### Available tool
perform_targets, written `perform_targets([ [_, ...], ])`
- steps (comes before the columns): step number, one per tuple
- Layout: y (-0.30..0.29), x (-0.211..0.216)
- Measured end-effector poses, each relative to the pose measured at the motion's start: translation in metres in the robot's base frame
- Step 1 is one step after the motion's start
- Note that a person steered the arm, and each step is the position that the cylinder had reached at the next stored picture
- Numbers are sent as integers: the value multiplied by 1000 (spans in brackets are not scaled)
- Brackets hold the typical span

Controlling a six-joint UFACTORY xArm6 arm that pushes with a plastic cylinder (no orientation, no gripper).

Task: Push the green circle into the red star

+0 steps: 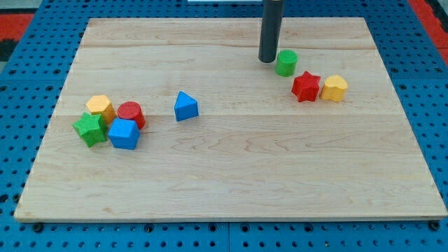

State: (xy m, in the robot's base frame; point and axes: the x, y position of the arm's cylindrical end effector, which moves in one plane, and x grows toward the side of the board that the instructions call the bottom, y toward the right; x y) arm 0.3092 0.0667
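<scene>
The green circle (285, 63) stands on the wooden board at the view's upper right. The red star (306, 87) lies just below and right of it, a small gap between them. My tip (268, 60) is right beside the green circle, on its left, touching or nearly touching it. The dark rod rises from there out of the view's top.
A yellow heart-like block (334, 88) touches the red star's right side. At the view's left is a cluster: yellow hexagon (101, 106), red circle (130, 113), green star (89, 129), blue cube (124, 134). A blue triangle (185, 106) stands alone left of centre. The wooden board (231, 175) rests on blue pegboard.
</scene>
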Motion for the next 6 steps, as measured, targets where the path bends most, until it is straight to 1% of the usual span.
perform_targets([
  [1, -21, 0],
  [3, -34, 0],
  [4, -34, -22],
  [5, -16, -50],
  [6, 28, -36],
])
